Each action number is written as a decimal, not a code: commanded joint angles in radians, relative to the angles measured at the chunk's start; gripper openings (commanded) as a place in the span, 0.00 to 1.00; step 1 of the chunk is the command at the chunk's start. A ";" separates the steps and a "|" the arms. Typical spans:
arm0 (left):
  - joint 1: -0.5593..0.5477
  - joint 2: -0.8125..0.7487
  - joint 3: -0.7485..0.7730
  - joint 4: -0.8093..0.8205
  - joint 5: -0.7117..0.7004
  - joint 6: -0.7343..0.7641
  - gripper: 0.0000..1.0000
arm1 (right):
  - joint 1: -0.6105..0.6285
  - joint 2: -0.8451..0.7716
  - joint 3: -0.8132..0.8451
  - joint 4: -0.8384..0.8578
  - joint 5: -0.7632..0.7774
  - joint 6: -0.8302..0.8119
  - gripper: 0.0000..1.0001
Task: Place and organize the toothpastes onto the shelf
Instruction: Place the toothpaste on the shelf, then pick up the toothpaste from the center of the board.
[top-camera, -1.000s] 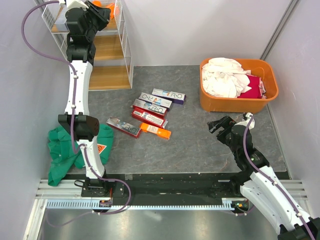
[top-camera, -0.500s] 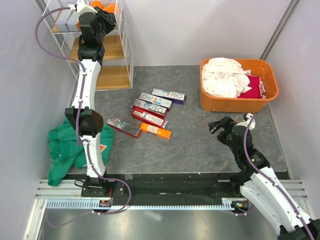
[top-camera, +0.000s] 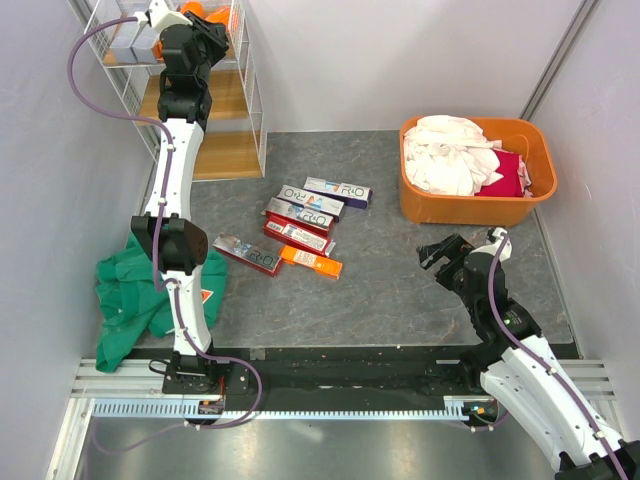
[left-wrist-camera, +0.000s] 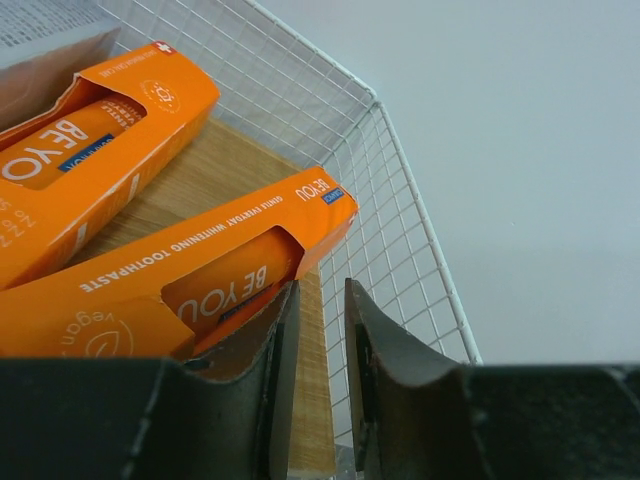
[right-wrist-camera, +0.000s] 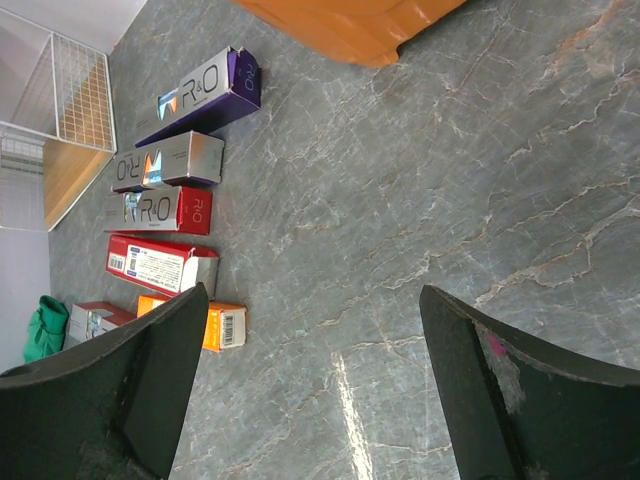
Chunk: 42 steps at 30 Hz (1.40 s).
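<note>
Squaring up the orange BEYOU carton (left-wrist-camera: 200, 270) on the top board (left-wrist-camera: 235, 165) of the shelf (left-wrist-camera: 400, 190) looks to be my step in hand. My left gripper (left-wrist-camera: 320, 290) is up inside that top tier. Its jaws are pressed nearly together, with only a sliver of wood showing between them and nothing pinched. One finger's outer face lies against the carton's long side or just beside it; I cannot tell which. The carton sits askew, one end close to the shelf's wire corner. A second orange carton (left-wrist-camera: 85, 165) lies further along the same board, with a grey carton (left-wrist-camera: 45, 35) beyond it.

To do this well I would push with the flat of the closed fingers, low on the carton's side and near its middle, so it slides rather than pivots. I would ease off once it lies parallel to its neighbour. Too high a push could tip it, and too long a push could jam it into the wire.

My right gripper (right-wrist-camera: 312, 295) hangs spread wide and empty, well away from the shelf. The other toothpastes (top-camera: 300, 225) lie loose on the table, near the front of the shelf's bottom tier.
</note>
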 joint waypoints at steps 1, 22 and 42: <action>0.014 0.008 0.040 0.030 -0.068 -0.037 0.32 | 0.001 -0.012 -0.002 -0.009 0.026 -0.016 0.95; 0.025 -0.009 0.031 0.072 -0.060 -0.067 0.32 | 0.001 -0.025 -0.008 -0.033 0.018 -0.003 0.95; -0.001 -0.626 -0.752 0.480 0.159 -0.024 0.40 | 0.001 -0.058 -0.033 -0.039 -0.010 0.012 0.95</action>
